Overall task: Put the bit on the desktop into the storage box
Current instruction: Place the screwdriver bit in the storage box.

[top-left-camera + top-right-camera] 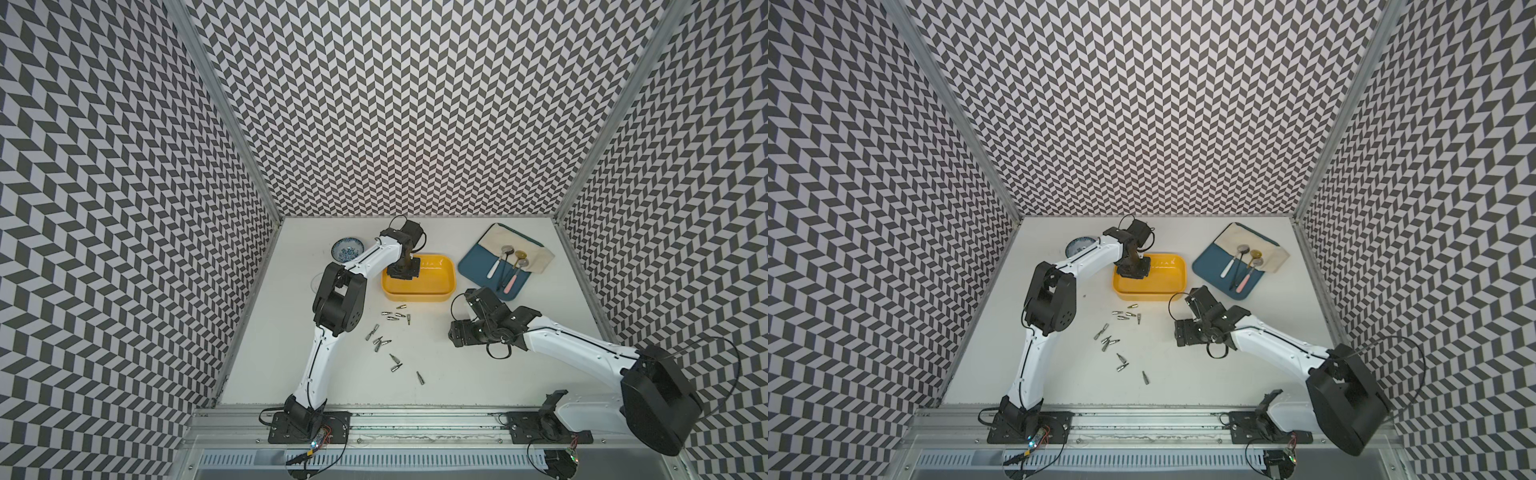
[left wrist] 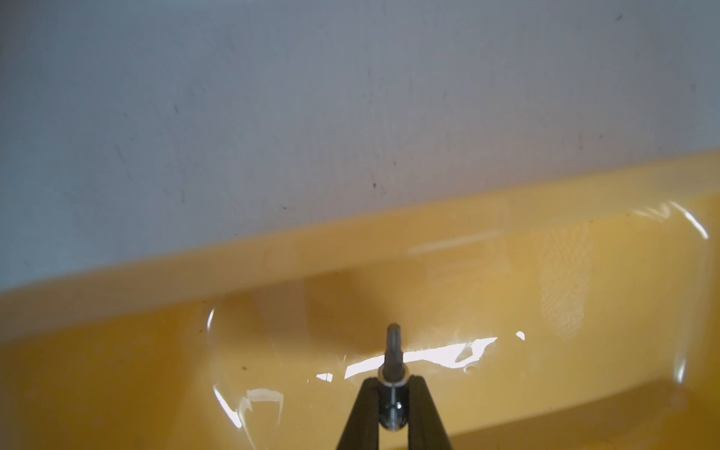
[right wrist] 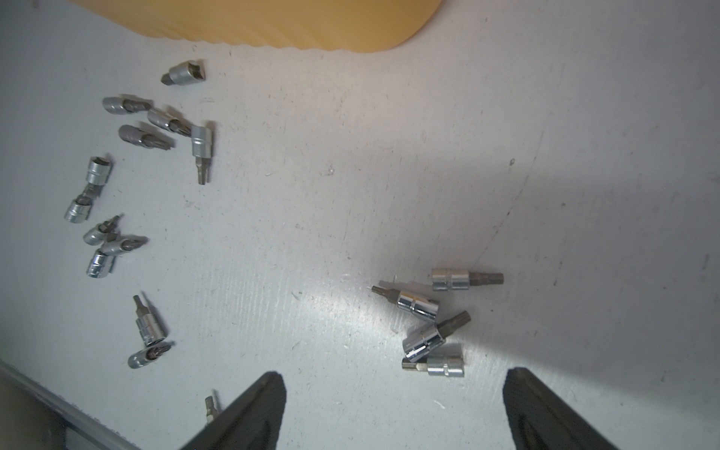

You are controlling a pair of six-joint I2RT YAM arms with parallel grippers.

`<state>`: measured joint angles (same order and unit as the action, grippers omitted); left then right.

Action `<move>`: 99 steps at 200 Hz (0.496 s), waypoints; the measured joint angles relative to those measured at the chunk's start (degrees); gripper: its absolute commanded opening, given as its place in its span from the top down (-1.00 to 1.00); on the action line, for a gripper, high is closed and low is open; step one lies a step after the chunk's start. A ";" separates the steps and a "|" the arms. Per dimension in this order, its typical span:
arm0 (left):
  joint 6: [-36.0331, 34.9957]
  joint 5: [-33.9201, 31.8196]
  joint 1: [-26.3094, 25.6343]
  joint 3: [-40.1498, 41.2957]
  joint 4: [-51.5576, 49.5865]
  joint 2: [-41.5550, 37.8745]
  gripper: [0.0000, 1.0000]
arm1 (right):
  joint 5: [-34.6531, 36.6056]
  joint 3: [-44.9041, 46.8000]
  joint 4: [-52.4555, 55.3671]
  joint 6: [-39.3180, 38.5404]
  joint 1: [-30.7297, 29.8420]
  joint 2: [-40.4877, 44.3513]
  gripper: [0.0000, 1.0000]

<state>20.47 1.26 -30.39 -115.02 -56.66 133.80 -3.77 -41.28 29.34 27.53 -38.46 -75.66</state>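
The yellow storage box (image 1: 415,296) (image 1: 1150,296) stands mid-table on the off-white desktop (image 1: 457,386). My left gripper (image 1: 401,274) (image 2: 392,380) hangs over the box's left end, shut on a silver bit (image 2: 392,350) that points down at the box floor (image 2: 506,311). Several more bits (image 1: 390,318) (image 1: 1123,318) lie scattered on the desktop in front of the box. My right gripper (image 1: 454,332) (image 3: 393,377) hovers open above the desktop to the right of them. A small cluster of bits (image 3: 428,323) lies just ahead of its fingers (image 3: 269,389), touching neither.
A blue-patterned bowl (image 1: 348,249) sits behind the left arm. A blue-and-cream tray (image 1: 478,266) holding spoons lies at the back right. Chevron walls close in three sides; a metal rail (image 1: 415,419) runs along the front edge.
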 measured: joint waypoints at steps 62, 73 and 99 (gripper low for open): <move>-0.28 0.11 0.07 -1.57 -0.55 1.64 0.73 | 0.09 0.20 -1.73 -0.57 0.00 -4.00 -0.83; -0.24 0.11 0.07 -1.60 -0.50 1.62 0.60 | 0.02 0.20 -2.10 -0.79 -0.02 -4.48 -0.83; -0.24 0.13 0.24 -1.99 -0.57 1.62 0.35 | -0.13 0.20 -3.02 -1.49 -0.02 -5.79 -0.83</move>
<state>20.23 1.39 -30.15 -117.01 -57.23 135.41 -3.90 -41.08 26.33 26.04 -38.48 -81.45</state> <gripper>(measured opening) 0.281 0.917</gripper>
